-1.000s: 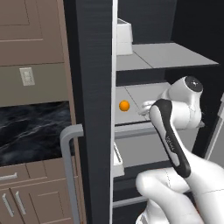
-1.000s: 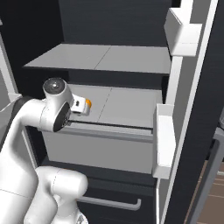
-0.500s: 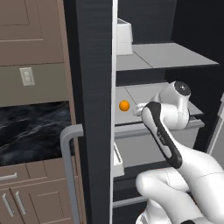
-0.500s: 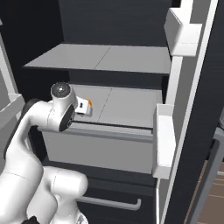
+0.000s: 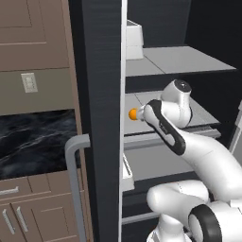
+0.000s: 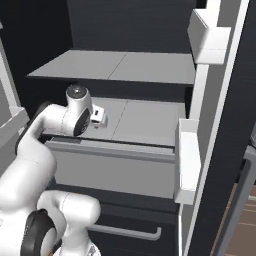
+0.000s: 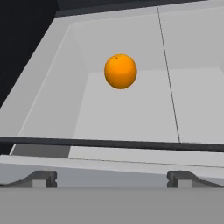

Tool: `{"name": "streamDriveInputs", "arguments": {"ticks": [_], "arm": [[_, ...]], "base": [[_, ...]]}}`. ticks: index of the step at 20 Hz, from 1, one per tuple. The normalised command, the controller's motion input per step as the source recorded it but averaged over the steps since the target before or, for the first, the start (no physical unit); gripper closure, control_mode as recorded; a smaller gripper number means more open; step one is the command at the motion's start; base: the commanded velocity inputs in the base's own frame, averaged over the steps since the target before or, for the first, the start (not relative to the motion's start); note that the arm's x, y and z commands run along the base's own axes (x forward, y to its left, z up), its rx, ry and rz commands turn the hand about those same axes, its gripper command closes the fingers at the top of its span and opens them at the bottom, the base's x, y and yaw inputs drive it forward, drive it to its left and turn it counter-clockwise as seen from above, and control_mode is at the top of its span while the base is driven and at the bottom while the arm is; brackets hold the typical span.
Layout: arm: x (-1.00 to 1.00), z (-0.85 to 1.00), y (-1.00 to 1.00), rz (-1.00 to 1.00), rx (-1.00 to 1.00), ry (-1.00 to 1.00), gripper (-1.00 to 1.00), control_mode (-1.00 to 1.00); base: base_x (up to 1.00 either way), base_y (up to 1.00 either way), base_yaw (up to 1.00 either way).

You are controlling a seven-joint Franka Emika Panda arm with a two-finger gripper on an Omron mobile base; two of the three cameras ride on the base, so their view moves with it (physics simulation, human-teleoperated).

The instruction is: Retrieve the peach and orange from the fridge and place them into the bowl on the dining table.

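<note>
Hand view: looking along the fingers (image 7: 112, 178) at the orange (image 7: 120, 71), sitting ahead of the tips and slightly right of the midline, well apart from both, around the middle of the depth of a pale shelf (image 7: 131, 118) inside the fridge (image 5: 101, 94). Fingers (image 7: 40, 178) spread wide, nothing between them, tips just short of the shelf's dark front rail.

Left base view: orange (image 5: 133, 114) peeking out just beyond the wrist, resting nearer the shelf's middle seam than its left wall. Right base view: hand reaching in over the shelf (image 6: 145, 122), orange hidden behind the wrist.

Judging the orange: smooth, round, probably light and firm, likely to roll away if nudged off centre on the flat shelf. Best taken across its widest middle, one fingertip on each side, tips low enough to pass the equator so it is not squeezed upward and out. Closing gently should do; no need for a hard pinch. Left wall well clear, so ample room for the left fingertip.

Containers: shelf carrying the orange alone as far as can be seen; upper shelf (image 6: 115, 65) bare in its visible part; white door bins (image 6: 189, 157), contents impossible to tell.
</note>
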Motion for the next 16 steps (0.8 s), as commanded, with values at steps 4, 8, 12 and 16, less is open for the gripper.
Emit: {"name": "streamDriveInputs", "arguments": {"ticks": [4, 8, 12, 16], "arm": [[0.36, -0.23, 0.02, 0.00, 0.00, 0.00, -1.00, -1.00], [0.27, -0.36, 0.00, 0.00, 0.00, -0.04, -1.00, -1.00], [0.30, -0.26, 0.03, 0.00, 0.00, -0.03, -1.00, -1.00], [0.34, -0.17, 0.06, 0.00, 0.00, -0.01, -1.00, -1.00]], "base": [[0.00, 0.00, 0.00], [0.00, 0.00, 0.00], [0.00, 0.00, 0.00], [0.00, 0.00, 0.00]]}}
